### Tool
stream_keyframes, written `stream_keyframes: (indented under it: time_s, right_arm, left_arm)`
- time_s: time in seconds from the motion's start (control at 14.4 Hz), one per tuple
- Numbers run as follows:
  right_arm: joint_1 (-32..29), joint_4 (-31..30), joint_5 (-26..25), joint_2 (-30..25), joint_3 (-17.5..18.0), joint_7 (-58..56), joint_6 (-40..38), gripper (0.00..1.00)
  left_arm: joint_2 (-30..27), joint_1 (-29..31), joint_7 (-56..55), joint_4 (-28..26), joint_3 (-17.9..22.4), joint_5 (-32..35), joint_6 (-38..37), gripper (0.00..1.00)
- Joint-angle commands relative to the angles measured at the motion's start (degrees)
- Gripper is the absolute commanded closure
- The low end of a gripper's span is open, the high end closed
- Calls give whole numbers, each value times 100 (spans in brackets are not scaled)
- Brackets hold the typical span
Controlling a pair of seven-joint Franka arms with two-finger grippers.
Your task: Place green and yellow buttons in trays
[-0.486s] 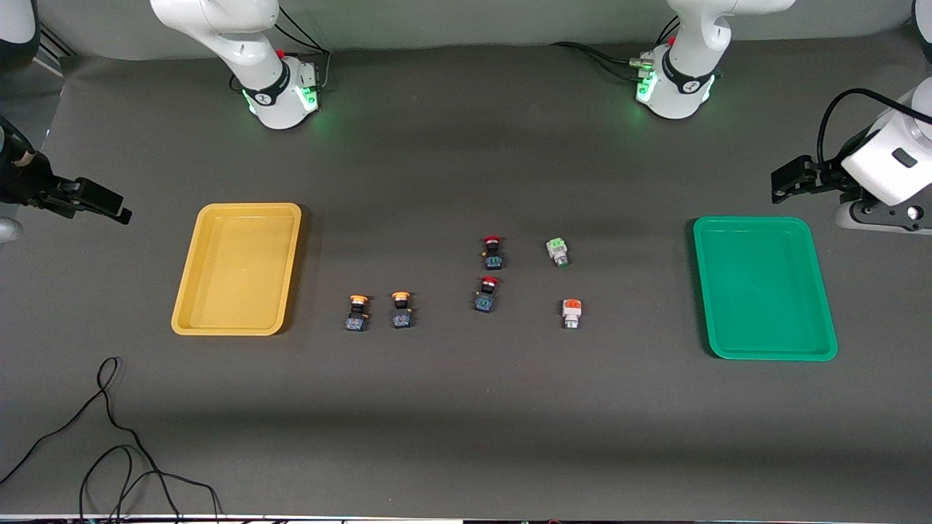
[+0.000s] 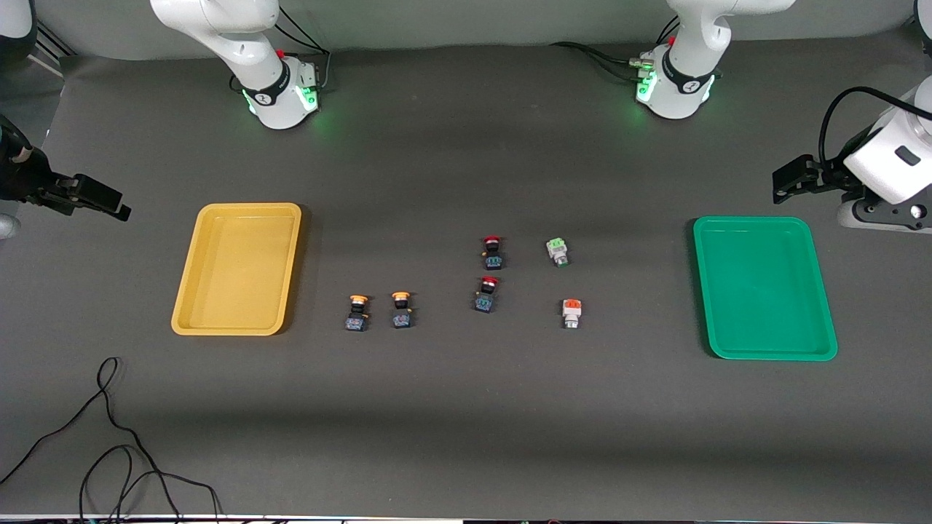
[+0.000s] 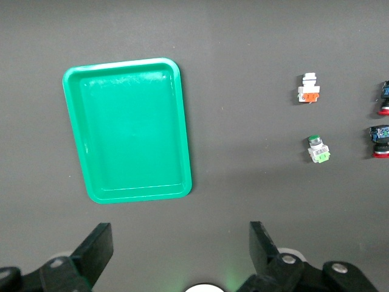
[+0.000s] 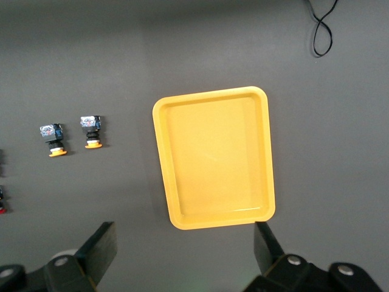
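Two yellow-capped buttons (image 2: 357, 313) (image 2: 401, 309) stand side by side beside the empty yellow tray (image 2: 237, 269). They also show in the right wrist view (image 4: 53, 139) (image 4: 91, 131), with the yellow tray (image 4: 213, 158). The green-capped button (image 2: 558, 252) lies mid-table; the left wrist view shows it (image 3: 318, 149) and the empty green tray (image 3: 130, 131). The green tray (image 2: 764, 291) sits at the left arm's end. My left gripper (image 2: 790, 178) (image 3: 180, 240) is open and empty over bare table beside the green tray. My right gripper (image 2: 102, 200) (image 4: 185, 240) is open and empty over bare table beside the yellow tray.
Two red-capped switches (image 2: 493, 252) (image 2: 486, 294) stand between the yellow buttons and the green one. An orange-capped white switch (image 2: 571, 313) lies nearer the front camera than the green button. A black cable (image 2: 109, 437) loops near the front edge at the right arm's end.
Both arms have shifted very slightly. Nothing on the table has moved.
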Motion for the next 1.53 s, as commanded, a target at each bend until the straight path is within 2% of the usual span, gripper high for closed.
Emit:
stream_keyframes:
  time_s: [0.0, 0.28, 0.49, 0.76, 0.9, 1.18, 1.25, 1.46]
  right_arm:
    - [-60, -298, -89, -11, 109, -14, -25, 0]
    - [-51, -369, -98, -11, 364, 38, -51, 0]
    - [-16, -308, -80, 129, 426, 56, -16, 0]
    - [19, -255, -98, 515, 891, 318, 282, 0]
    - [185, -246, -54, 858, 892, 442, 685, 0]
    - [598, -246, -19, 1604, 892, 889, 1556, 0]
    - [695, -246, -19, 1780, 892, 1073, 1766, 0]
    - [1029, -255, -19, 2378, 892, 1592, 2312, 0]
  left_arm:
    - [3, -64, 78, 51, 48, -22, 14, 0]
    - [3, -64, 78, 51, 48, -22, 6, 0]
    - [3, -64, -35, 34, 48, -31, -73, 0]
    - [-41, -90, -264, -221, 4, -66, -74, 0]
    - [-119, -151, -544, -554, -136, -215, 75, 0]
    - [-225, -204, -1896, -1319, -935, -224, 997, 0]
    - [-243, -230, -2082, -1424, -989, -242, 1077, 0]
    - [-225, -774, -3003, -1758, -1191, -382, 1664, 0]
